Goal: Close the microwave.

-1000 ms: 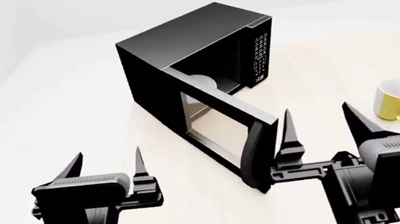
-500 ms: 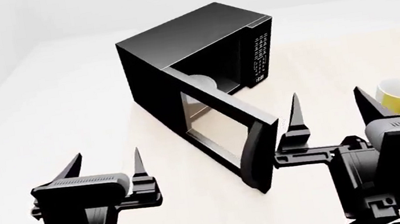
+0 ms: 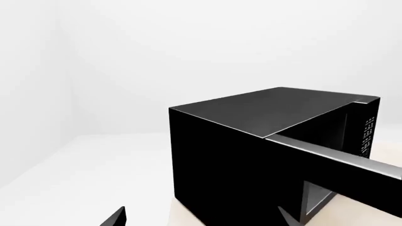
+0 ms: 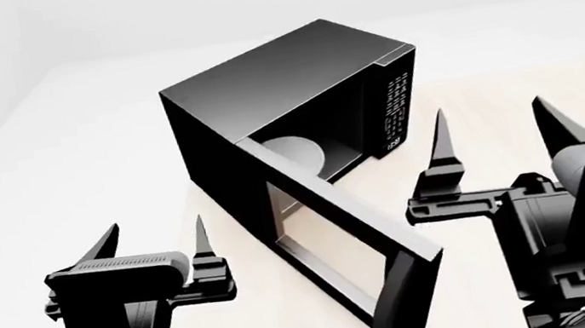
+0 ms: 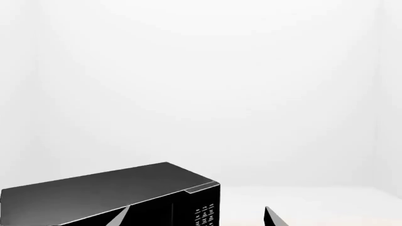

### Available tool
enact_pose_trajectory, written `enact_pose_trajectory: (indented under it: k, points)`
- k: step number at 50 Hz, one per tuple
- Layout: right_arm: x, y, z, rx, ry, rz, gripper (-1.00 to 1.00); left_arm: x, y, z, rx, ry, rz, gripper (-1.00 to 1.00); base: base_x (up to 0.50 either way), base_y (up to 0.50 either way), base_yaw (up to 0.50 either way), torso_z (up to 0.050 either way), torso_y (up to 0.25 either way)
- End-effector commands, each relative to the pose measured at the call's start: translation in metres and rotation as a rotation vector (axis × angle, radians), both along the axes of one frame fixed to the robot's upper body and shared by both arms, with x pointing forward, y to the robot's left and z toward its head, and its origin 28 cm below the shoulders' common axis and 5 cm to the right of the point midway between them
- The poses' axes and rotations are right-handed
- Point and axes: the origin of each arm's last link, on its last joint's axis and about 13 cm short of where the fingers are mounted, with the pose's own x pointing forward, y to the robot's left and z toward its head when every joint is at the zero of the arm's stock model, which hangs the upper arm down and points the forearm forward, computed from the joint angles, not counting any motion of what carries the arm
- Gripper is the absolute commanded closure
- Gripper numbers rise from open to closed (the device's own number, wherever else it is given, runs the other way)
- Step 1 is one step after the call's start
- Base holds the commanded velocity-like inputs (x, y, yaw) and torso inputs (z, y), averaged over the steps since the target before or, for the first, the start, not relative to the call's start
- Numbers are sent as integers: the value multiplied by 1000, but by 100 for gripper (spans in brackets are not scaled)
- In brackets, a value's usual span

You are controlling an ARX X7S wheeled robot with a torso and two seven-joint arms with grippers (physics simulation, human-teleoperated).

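Large black boxy microwave (image 4: 284, 101) stands on the pale light-wood tabletop (image 4: 490, 102), centre of the head view, keypad panel with white markings (image 4: 397, 110) on its right front; windowed door (image 4: 333, 244) swung wide open toward the robot, curved black handle (image 4: 404, 303) at its free edge; white round plate (image 4: 294, 153) visible inside the cavity; left gripper (image 4: 154, 239) hovers left of the door, fingers spread apart, holding nothing; right gripper (image 4: 495, 135) hovers right of the door, near the keypad side, fingers likewise spread wide and empty, touching nothing.
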Motion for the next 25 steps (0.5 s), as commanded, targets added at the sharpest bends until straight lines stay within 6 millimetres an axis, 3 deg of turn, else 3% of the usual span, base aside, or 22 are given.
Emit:
enact_pose_trajectory:
  k: [1, 9, 17, 25]
  points:
    - [1, -2, 3, -3, -11, -12, -100, 1, 0, 0, -1, 1, 1, -100, 500, 0, 0, 0, 0]
    - [-1, -1, 4, -1, -27, 21, -100, 0, 0, -1, -3, 2, 2, -100, 49, 26, 0, 0, 1]
    - [1, 0, 3, -6, -37, 25, -100, 1, 1, -4, -3, 8, 5, -100, 17, 476, 0, 0, 0]
    - [3, 0, 4, 12, -14, 14, -100, 0, 0, -3, -4, 6, 4, -100, 0, 0, 0, 0, 0]
